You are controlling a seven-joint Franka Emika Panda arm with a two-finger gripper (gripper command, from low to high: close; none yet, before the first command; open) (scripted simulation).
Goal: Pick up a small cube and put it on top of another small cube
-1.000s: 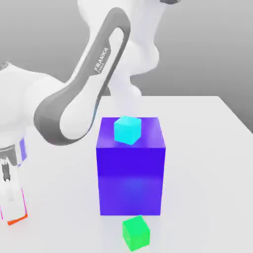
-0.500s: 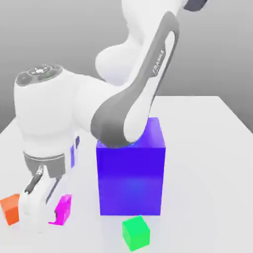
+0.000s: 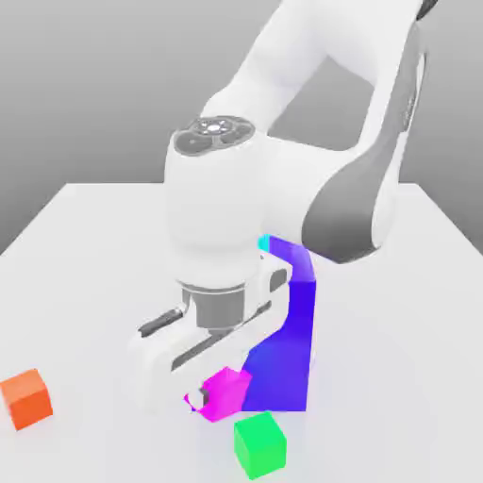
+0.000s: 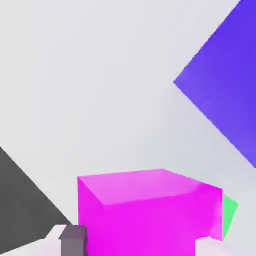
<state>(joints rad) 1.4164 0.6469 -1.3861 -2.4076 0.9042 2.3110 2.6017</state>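
Pincer (image 3: 209, 400) clamped on magenta cube (image 4: 150, 212) — beside blue block (image 3: 288, 349).

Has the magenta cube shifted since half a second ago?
Yes. The magenta cube, held in the shut gripper, has moved toward the exterior view's right: it was well clear of the big blue block and now sits against its lower corner, just above the green cube.

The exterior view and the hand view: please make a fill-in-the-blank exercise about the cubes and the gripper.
1. The gripper is shut on the small ____ cube.
2. The small cube nearest the exterior view's left edge is ____.
3. The small green cube lies in front of the big ____ block.

Missing words: magenta-pink; orange; blue
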